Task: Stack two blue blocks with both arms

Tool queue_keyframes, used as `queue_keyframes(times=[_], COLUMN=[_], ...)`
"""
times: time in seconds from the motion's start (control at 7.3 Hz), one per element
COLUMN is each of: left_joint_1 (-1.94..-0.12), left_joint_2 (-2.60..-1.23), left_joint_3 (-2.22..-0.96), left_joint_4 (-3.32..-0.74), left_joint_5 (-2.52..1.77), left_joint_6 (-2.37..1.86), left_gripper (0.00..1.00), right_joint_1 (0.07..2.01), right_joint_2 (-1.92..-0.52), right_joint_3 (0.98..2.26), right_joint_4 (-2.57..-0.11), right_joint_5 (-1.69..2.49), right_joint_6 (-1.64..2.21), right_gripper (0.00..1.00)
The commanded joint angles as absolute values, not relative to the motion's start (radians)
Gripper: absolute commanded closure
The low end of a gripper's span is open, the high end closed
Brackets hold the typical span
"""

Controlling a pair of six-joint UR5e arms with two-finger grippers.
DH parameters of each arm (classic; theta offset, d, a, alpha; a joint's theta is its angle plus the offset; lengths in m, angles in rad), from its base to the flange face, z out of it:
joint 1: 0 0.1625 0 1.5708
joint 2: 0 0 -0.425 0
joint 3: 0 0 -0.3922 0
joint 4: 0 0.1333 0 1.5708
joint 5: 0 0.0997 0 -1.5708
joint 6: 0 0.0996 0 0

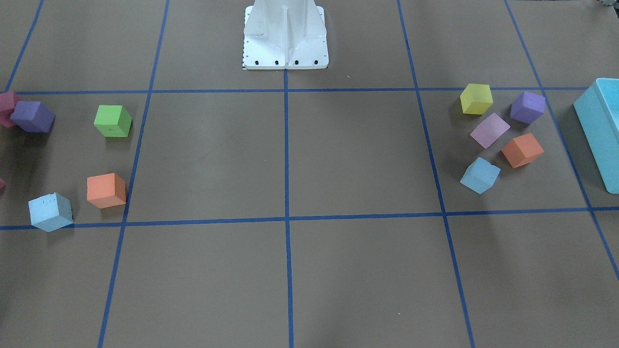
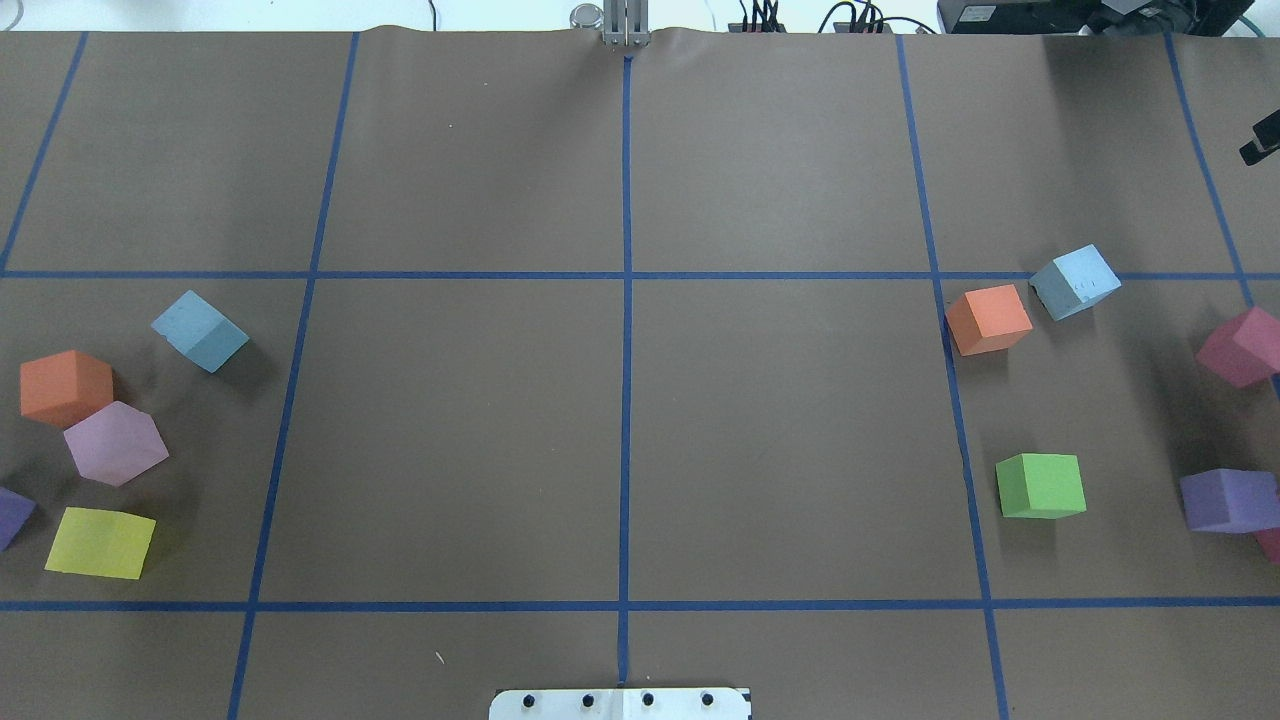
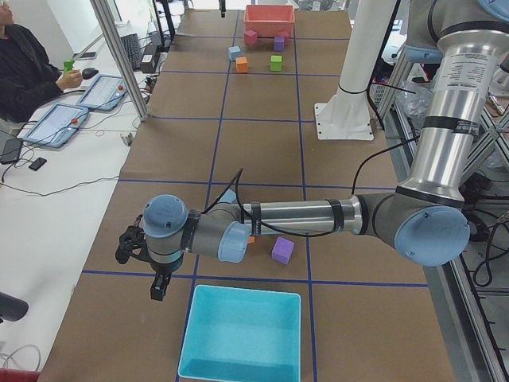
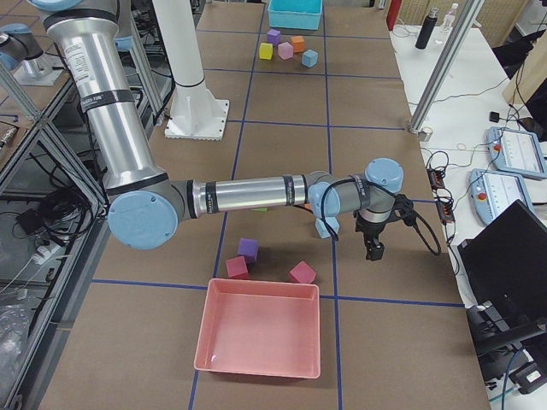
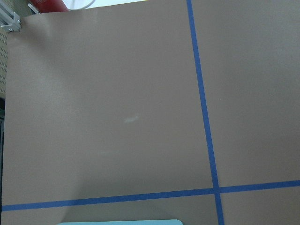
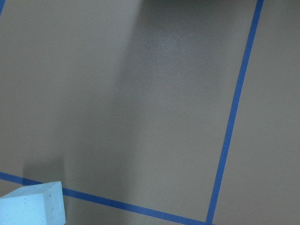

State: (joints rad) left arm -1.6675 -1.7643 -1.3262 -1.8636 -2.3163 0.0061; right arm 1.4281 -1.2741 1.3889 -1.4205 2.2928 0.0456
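Observation:
One pale blue block [image 2: 200,330] lies on the robot's left half of the table, beside orange, lilac and yellow cubes; it also shows in the front view [image 1: 479,175]. The other blue block [image 2: 1075,281] lies on the right half next to an orange cube, also in the front view [image 1: 50,211], and its corner shows in the right wrist view [image 6: 33,206]. My left gripper [image 3: 158,290] hangs over the table's far edge near the turquoise box. My right gripper [image 4: 373,250] hangs just beyond the right blue block [image 4: 325,227]. I cannot tell whether either is open or shut.
A large turquoise box [image 1: 602,130] stands at the left end and a pink tray [image 4: 261,329] at the right end. Green [image 2: 1040,486], orange [image 2: 988,319], purple [image 2: 1228,499] and magenta [image 2: 1240,347] cubes lie on the right half. The white stand is mid-table.

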Motion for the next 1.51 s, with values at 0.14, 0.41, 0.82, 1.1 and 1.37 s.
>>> queue_keyframes(times=[0.14,0.41,0.82,1.1,1.37], left_joint_1=[-1.667,-1.667,-1.663,-1.661,-1.660], left_joint_2=[-1.764,-1.772,-1.782,-1.782,-1.782], left_joint_3=[-1.327,-1.327,-1.350,-1.350,-1.350], left_joint_4=[-1.862,-1.862,-1.862,-1.862,-1.862], left_joint_5=[-2.316,-2.316,-2.324,-2.324,-2.324], left_joint_6=[0.006,0.002,-0.059,-0.067,-0.071], left_gripper=[0.03,0.03,0.03,0.03,0.03], right_joint_1=[1.428,1.428,1.428,1.364,1.249], right_joint_2=[-1.278,-1.279,-1.264,-1.211,-1.183], right_joint_3=[1.385,1.394,1.394,1.396,1.404], right_joint_4=[-1.420,-1.419,-1.422,-1.422,-1.417], right_joint_5=[2.287,2.289,2.295,2.295,2.290], right_joint_6=[0.051,0.052,0.054,0.166,0.215], right_gripper=[0.02,0.02,0.02,0.05,0.06])
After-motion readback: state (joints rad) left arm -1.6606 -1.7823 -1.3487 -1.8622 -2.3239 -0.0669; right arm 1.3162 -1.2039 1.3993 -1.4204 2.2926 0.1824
